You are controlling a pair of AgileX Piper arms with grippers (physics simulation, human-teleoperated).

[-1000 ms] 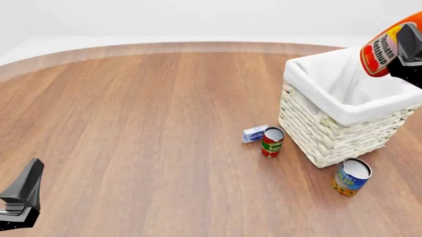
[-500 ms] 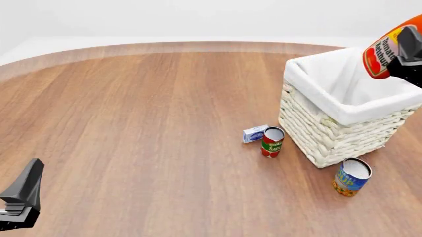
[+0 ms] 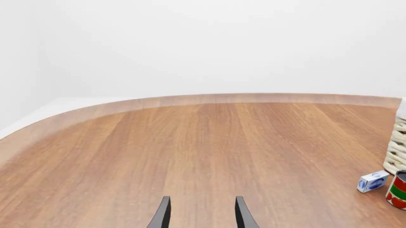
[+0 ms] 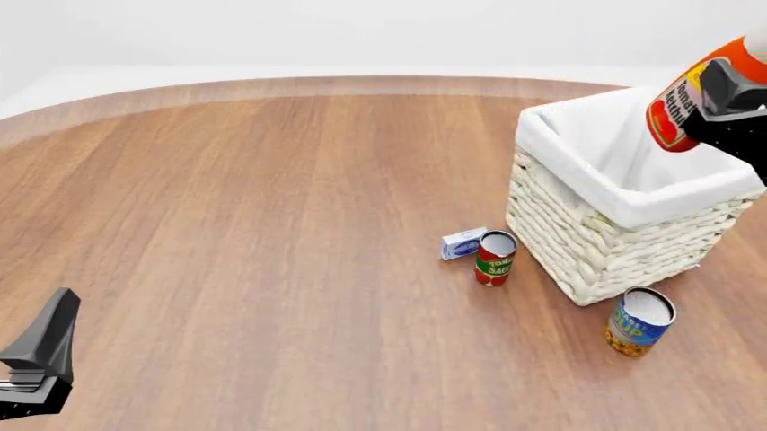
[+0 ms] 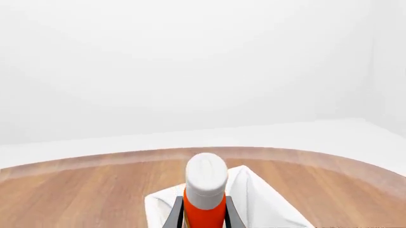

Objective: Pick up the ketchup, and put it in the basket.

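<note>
1. At the right edge of the front view we see the right gripper [image 4: 734,101] clamped around the ketchup [image 4: 681,106], which hangs tilted in the air over the far right part of the basket [image 4: 605,242], clear of the liner.
2. In the right wrist view the ketchup [image 5: 205,192] points away from the camera, white cap foremost, with a dark finger [image 5: 178,214] pressed on either side of its orange-red body and the basket's white liner [image 5: 260,199] beyond it.
3. The basket sits at the right of the front view on the wooden table [image 4: 264,224].
4. Just beside its near-left wall stand a red can [image 4: 494,258] and a small blue-and-white box [image 4: 462,243]; a blue-and-yellow can [image 4: 639,321] stands off its near corner.
5. The left gripper [image 4: 42,355] rests at the lower left of the front view, well apart from everything.
6. In the left wrist view its fingers [image 3: 162,214] stand apart, nothing between them, above bare table [image 3: 190,142].
</note>
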